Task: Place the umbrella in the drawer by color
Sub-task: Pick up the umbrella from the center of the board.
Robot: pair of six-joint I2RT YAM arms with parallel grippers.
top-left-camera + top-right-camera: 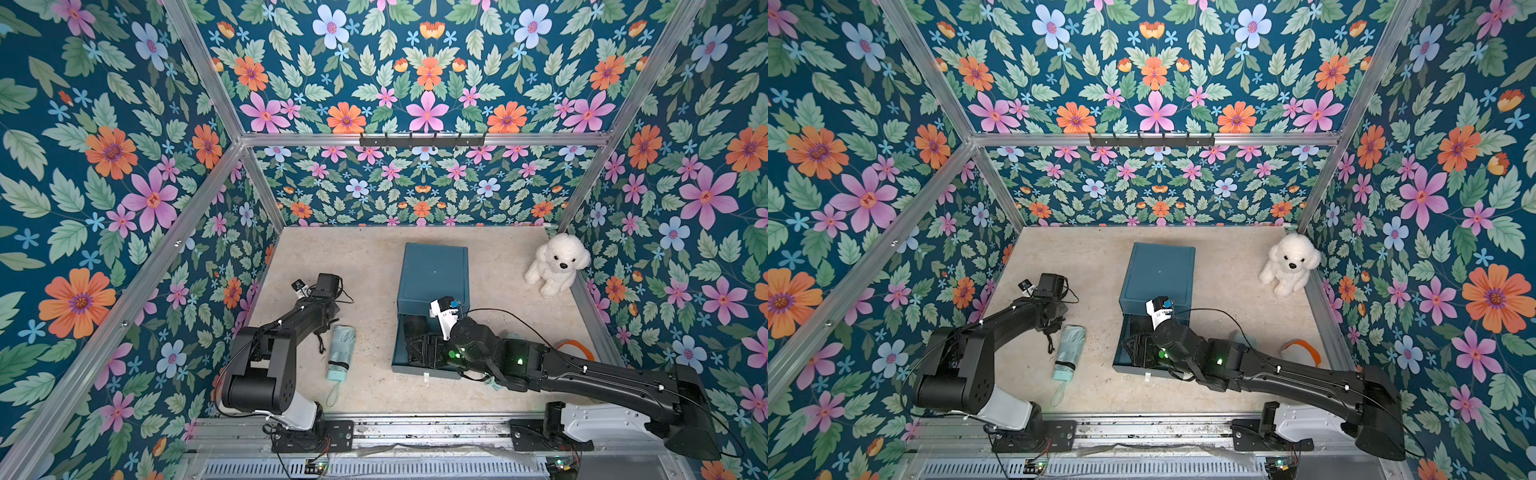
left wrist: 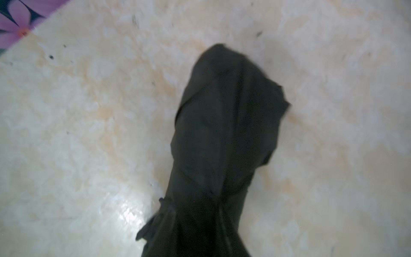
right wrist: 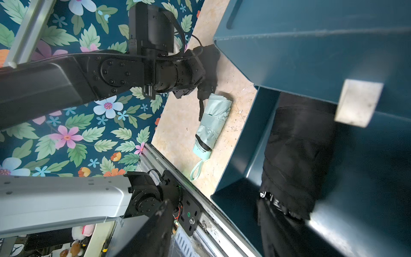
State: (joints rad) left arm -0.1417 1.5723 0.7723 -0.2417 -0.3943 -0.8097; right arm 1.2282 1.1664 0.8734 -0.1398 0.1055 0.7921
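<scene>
Lying front-to-back, handle (image 1: 335,372) nearest: mint umbrella (image 1: 341,347)

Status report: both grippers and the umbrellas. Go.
Left gripper shut on black umbrella, beside mint umbrella. Right gripper open in open drawer, by black umbrella. Mint umbrella flat on table. Right arm over drawer.

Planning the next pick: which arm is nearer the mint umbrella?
Left. The left gripper, holding a black umbrella, is beside the mint umbrella; the right gripper is over the open drawer.
</scene>
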